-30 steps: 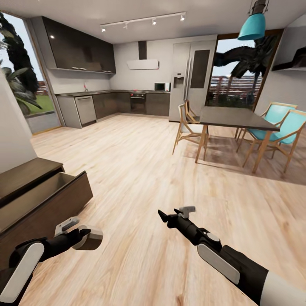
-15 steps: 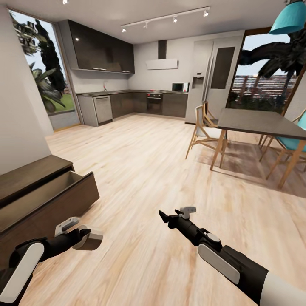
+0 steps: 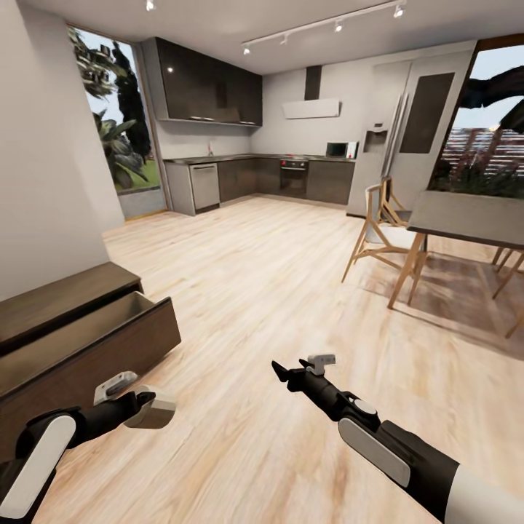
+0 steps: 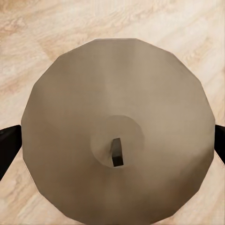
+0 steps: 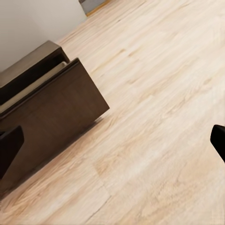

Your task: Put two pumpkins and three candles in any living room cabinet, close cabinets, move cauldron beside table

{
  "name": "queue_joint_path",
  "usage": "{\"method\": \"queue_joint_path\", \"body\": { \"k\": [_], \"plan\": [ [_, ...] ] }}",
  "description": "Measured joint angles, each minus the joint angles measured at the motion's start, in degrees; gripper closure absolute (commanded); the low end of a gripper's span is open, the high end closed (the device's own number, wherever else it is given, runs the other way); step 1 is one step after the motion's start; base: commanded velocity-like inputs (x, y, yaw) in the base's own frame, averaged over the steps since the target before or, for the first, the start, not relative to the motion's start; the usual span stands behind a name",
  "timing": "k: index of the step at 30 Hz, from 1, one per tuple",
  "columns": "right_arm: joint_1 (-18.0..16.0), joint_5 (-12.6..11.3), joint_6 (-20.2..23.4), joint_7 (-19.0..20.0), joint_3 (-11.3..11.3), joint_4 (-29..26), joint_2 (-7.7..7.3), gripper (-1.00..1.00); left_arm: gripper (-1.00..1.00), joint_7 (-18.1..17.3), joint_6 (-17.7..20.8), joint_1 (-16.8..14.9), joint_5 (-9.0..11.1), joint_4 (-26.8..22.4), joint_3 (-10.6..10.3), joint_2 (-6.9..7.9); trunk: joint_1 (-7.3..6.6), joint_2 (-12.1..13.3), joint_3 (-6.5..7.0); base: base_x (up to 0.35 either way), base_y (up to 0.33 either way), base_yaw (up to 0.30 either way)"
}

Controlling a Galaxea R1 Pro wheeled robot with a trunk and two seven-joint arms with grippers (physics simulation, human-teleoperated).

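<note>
A beige-grey candle (image 3: 157, 412) sits in my left gripper (image 3: 144, 405), which is shut on it low over the floor; the left wrist view looks down on the candle (image 4: 117, 117) top and its dark wick, with black fingers (image 4: 8, 150) at either side. Just left of that hand stands the dark-brown cabinet (image 3: 80, 342), one wide drawer pulled out with a pale inside; the cabinet (image 5: 51, 108) also appears in the right wrist view. My right gripper (image 3: 281, 373) hangs open and empty above the wooden floor. The pumpkins, the cauldron and the coffee table are out of view.
A dining table (image 3: 466, 218) with a wooden chair (image 3: 378, 236) stands at the right. Grey kitchen units (image 3: 291, 178) and a tall fridge (image 3: 397, 138) line the far wall. A white wall (image 3: 44, 182) rises behind the cabinet. Open wooden floor (image 3: 255, 291) stretches ahead.
The whole picture has slid to the right, so the camera has turned left and more of the cabinet side shows. Both arms keep their pose, and the candle stays in the left gripper.
</note>
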Motion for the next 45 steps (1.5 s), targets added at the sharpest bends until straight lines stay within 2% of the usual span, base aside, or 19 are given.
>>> {"method": "queue_joint_path", "body": {
  "k": [12,20,45],
  "plan": [
    [-0.02,0.0,0.0,0.0,0.0,0.0,0.09,-1.0,1.0,-0.07,0.0,0.0,0.01,0.0,0.0,0.0,0.0,0.0,0.0,0.26,-0.246,0.263],
    [0.0,0.0,0.0,0.02,-0.02,0.0,0.08,-1.0,1.0,-0.69,0.02,-0.01,0.09,-0.02,0.05,0.0,0.03,0.0,0.0,0.043,-0.05,0.263],
    [0.01,0.01,0.0,0.02,-0.02,0.0,0.08,-1.0,1.0,-0.06,0.13,-0.39,-0.01,0.27,0.0,0.0,-5.46,10.01,4.48,0.0,0.0,0.263]
  ]
}}
